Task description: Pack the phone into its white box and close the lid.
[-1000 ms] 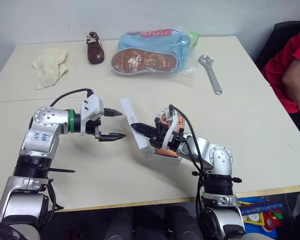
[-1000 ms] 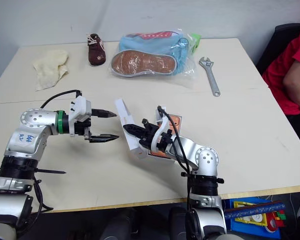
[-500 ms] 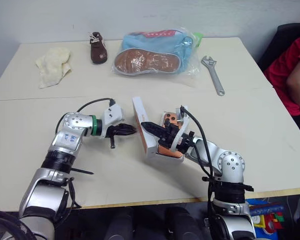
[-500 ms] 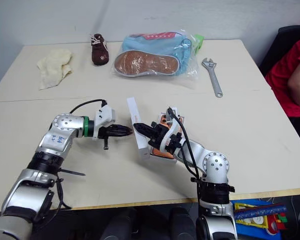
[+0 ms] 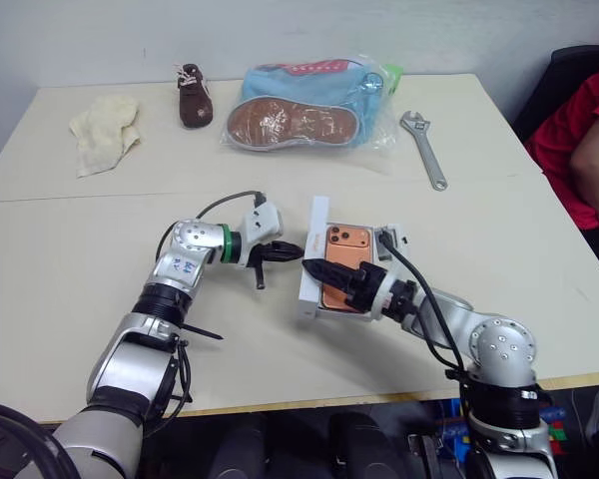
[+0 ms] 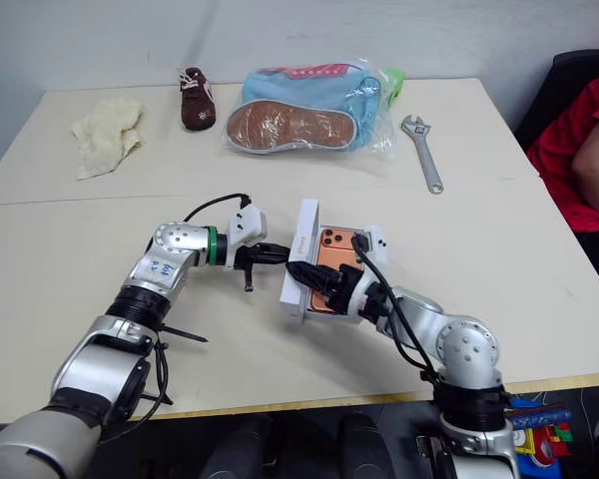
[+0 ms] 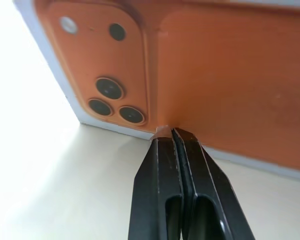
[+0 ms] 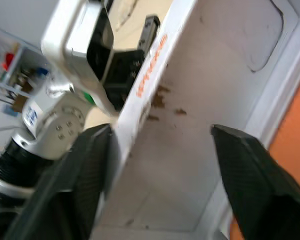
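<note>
Cream table [image 5: 70,299], grey wall behind.
Orange-copper phone [image 5: 344,267] lay in box; left gripper [image 5: 285,249] clenched empty, right gripper [image 5: 324,281] spread; wrench [image 5: 422,147] beyond.

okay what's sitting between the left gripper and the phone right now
A raised white cardboard wall, standing on edge, lies between the left gripper and the phone in the left eye view. The shut fingers meet an orange phone picture printed on it.

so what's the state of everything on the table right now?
phone: flat, camera side up, in the open box.
white lid: tipped up on its long side, hollow facing the phone, off the box.
left gripper: shut, tips at the lid's outer side.
right gripper: open, straddling the lid's raised wall.
cloth: crumpled.
small brown shoe: upright.
</note>
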Motion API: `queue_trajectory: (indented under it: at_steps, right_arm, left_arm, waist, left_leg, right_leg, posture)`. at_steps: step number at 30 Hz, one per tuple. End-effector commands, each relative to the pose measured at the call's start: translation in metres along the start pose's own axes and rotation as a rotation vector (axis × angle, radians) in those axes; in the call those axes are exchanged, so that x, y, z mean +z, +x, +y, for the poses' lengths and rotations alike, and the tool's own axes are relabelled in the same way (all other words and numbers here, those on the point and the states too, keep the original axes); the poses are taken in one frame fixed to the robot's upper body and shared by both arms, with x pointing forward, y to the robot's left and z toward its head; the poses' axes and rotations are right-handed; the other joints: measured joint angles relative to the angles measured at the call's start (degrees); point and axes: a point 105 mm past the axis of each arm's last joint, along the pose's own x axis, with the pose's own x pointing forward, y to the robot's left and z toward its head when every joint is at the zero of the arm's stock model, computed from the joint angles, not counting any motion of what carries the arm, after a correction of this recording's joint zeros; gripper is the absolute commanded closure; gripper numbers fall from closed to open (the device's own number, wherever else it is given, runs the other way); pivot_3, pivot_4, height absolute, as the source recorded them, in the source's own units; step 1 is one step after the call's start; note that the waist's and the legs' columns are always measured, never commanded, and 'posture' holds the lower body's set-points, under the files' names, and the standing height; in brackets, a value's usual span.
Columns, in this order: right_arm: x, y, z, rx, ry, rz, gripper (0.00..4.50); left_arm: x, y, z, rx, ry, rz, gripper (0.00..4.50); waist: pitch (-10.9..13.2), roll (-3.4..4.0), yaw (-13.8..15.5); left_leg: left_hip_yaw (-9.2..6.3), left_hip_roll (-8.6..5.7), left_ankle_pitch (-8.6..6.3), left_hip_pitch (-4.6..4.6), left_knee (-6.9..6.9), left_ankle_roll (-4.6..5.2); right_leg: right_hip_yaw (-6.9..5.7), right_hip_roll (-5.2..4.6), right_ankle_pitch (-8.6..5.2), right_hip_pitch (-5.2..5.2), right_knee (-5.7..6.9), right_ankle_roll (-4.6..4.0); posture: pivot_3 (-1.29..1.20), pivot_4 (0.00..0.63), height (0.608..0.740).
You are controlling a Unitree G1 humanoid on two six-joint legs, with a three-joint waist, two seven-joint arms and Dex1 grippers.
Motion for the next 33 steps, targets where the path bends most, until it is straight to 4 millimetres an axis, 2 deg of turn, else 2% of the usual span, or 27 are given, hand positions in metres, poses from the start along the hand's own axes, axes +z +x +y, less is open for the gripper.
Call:
queue_trajectory:
  at_steps: [1,6,7,10,13,16,19,22,26,28,33]
  right_arm:
    - [0.012,-0.021,0.01,0.027,-0.079,-0.028,1.37]
    - [0.021,-0.064,0.006,-0.013,-0.204,0.007,1.37]
    - [0.021,-0.071,0.005,-0.021,-0.22,0.019,1.37]
    - [0.019,-0.091,0.0,-0.047,-0.28,0.063,1.37]
    - [0.011,-0.103,-0.006,-0.086,-0.369,0.129,1.37]
    - [0.005,-0.112,-0.019,-0.146,-0.44,0.169,1.37]
    - [0.002,-0.115,-0.018,-0.128,-0.459,0.169,1.97]
    - [-0.008,-0.113,-0.012,-0.08,-0.531,0.219,3.0]
    - [-0.021,-0.108,-0.007,-0.031,-0.611,0.29,4.39]
    - [-0.035,-0.103,-0.005,0.009,-0.667,0.365,4.48]
    - [-0.05,-0.094,-0.016,0.011,-0.76,0.462,4.48]
  left_arm:
    - [0.018,0.009,0.001,-0.015,0.046,-0.042,4.5]
    - [0.032,0.032,-0.004,-0.036,0.062,-0.089,4.5]
    - [0.035,0.035,-0.004,-0.035,0.064,-0.099,4.5]
    - [0.045,0.039,-0.001,-0.012,0.08,-0.135,4.5]
    - [0.057,0.029,0.007,0.012,0.099,-0.167,4.5]
    - [0.07,0.009,0.017,0.012,0.099,-0.196,4.5]
    - [0.071,-0.006,0.016,-0.032,0.102,-0.19,4.5]
    - [0.05,-0.021,0.004,-0.146,0.119,-0.079,4.5]
    - [0.024,-0.029,-0.003,-0.236,0.116,0.054,4.5]
    - [0.01,-0.024,-0.007,-0.278,0.147,0.147,4.5]
    - [0.001,0.0,0.0,-0.242,0.215,0.236,4.5]
  waist:
    - [0.0,0.0,0.1]
    - [0.0,0.0,1.77]
    - [0.0,0.0,1.94]
    - [0.0,0.0,2.68]
    - [0.0,-0.01,2.7]
    - [0.01,-0.01,2.52]
    - [0.0,-0.01,2.44]
    - [0.0,0.0,2.56]
    - [0.01,0.0,2.72]
    - [0.0,0.0,2.9]
    - [0.02,-0.02,3.02]
  left_leg:
    - [-0.01,0.0,0.0,-0.01,0.02,0.0]
    - [-0.04,-0.01,-0.03,-0.25,0.2,0.06]
    - [-0.08,-0.04,-0.21,-0.37,0.27,0.39]
    - [-0.04,-0.06,-0.25,-0.5,0.44,0.45]
    - [0.01,-0.09,-0.28,-0.52,0.56,0.51]
    - [0.04,-0.08,-0.33,-0.51,0.58,0.6]
    - [0.04,-0.06,-0.29,-0.48,0.58,0.53]
    - [0.04,-0.08,-0.2,-0.48,0.59,0.38]
    - [0.01,-0.09,-0.18,-0.49,0.61,0.33]
    - [0.01,-0.12,-0.18,-0.5,0.63,0.35]
    - [-0.03,-0.2,-0.32,-0.65,1.04,0.56]
  right_leg:
    - [-0.02,0.0,0.01,0.01,-0.05,0.02]
    - [-0.1,-0.01,0.09,0.0,-0.18,0.16]
    - [-0.13,-0.01,0.11,-0.01,-0.18,0.2]
    - [-0.17,-0.01,0.18,0.01,-0.25,0.32]
    - [-0.15,0.01,0.22,0.04,-0.34,0.4]
    - [-0.13,0.07,0.23,0.02,-0.52,0.4]
    - [-0.12,0.13,0.23,0.02,-0.48,0.4]
    - [-0.13,0.15,0.23,0.04,-0.5,0.4]
    - [-0.15,0.17,0.22,0.04,-0.52,0.4]
    - [-0.14,0.16,0.22,0.05,-0.53,0.4]
    - [-0.17,0.12,0.25,0.1,-0.53,0.46]
  posture:
    - [0.0,0.15,0.74]
    - [0.0,0.15,0.74]
    - [0.0,0.15,0.74]
    - [0.0,0.15,0.74]
    - [0.0,0.15,0.74]
    - [0.0,0.15,0.74]
    - [0.0,0.15,0.74]
    - [0.0,0.15,0.74]
    - [0.0,0.15,0.74]
    - [0.0,0.15,0.74]
    - [0.0,0.15,0.74]
